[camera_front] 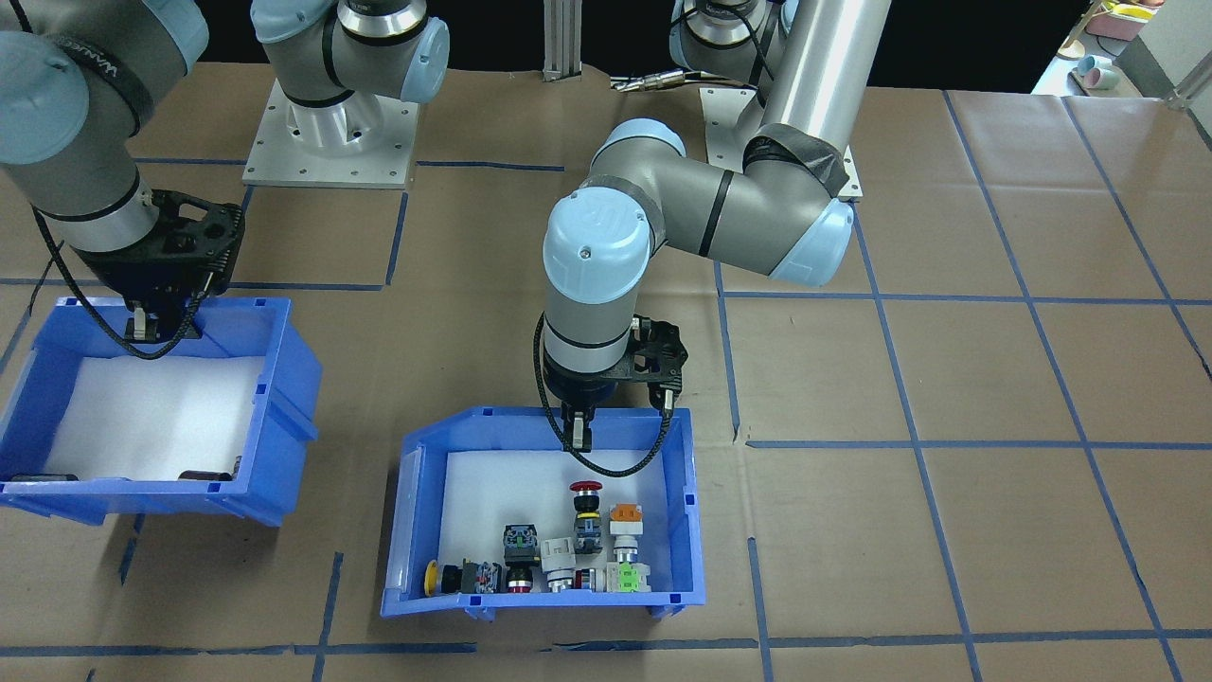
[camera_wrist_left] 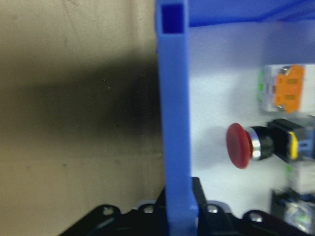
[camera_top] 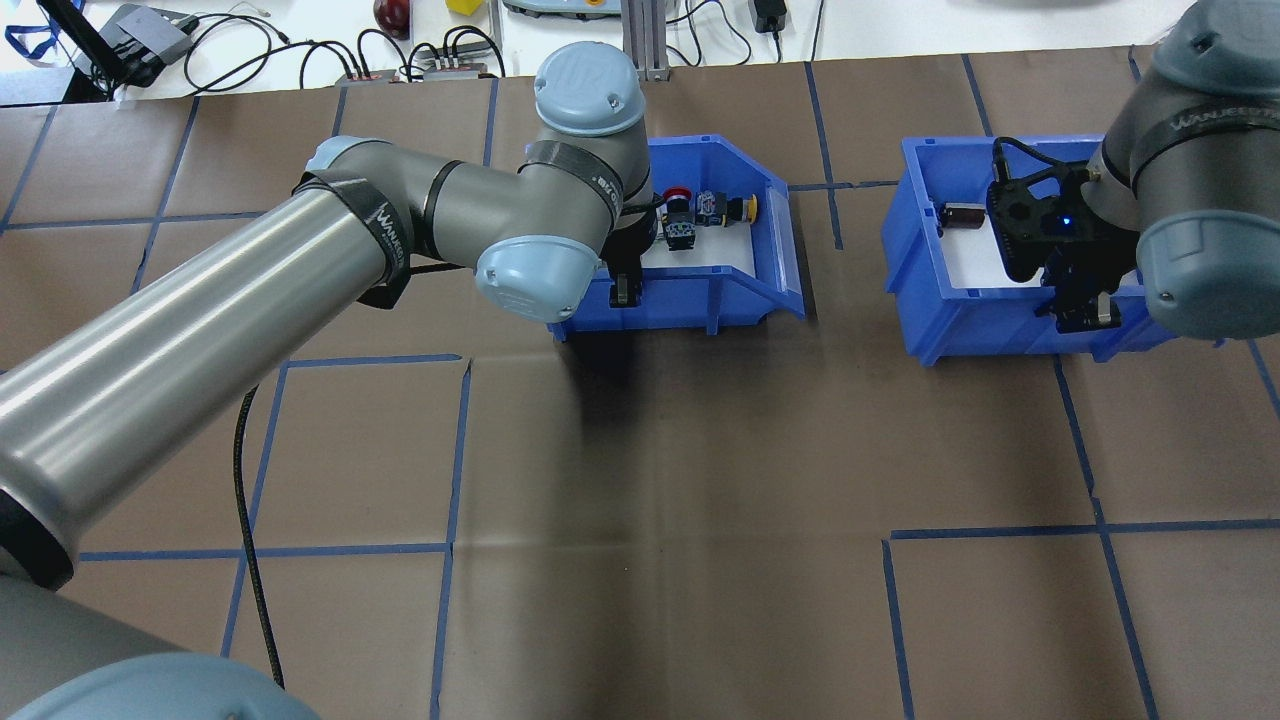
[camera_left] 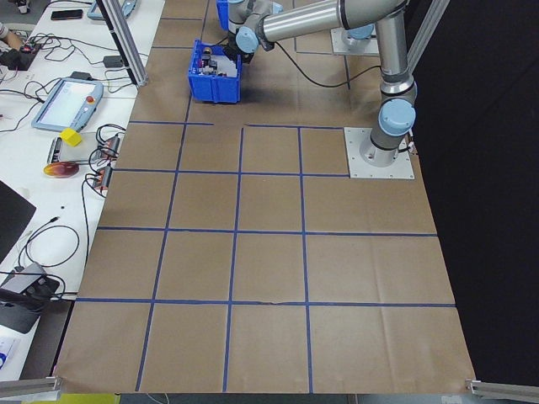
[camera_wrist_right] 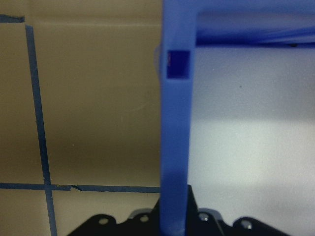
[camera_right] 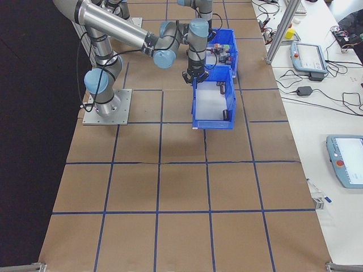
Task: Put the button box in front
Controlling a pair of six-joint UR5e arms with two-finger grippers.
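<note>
The table point(camera_front: 994, 379) is covered in brown paper marked off with blue tape lines. One blue bin sits on it and a second is held above it, well apart. The button box point(camera_front: 686, 511) stands near the middle of the table's width, at the operators' side, white-lined and holding coloured switches along the wall farthest from the robot. The second bin point(camera_front: 284, 379), on the robot's right, holds only a few dark cylinders point(camera_front: 204, 475) on its white liner.

The left arm point(camera_front: 720, 204) reaches over to the button box. The left gripper point(camera_front: 579, 431) straddles the box's robot-side wall, one finger inside and one outside; in the left wrist view the wall runs straight between the jaws, which stand wide open around it. The right gripper point(camera_front: 159, 324) sits likewise astride the second bin's robot-side wall, jaws narrow against it.

Smallest: a red mushroom button point(camera_wrist_left: 239, 146) lies on its side just inside the straddled wall.
</note>
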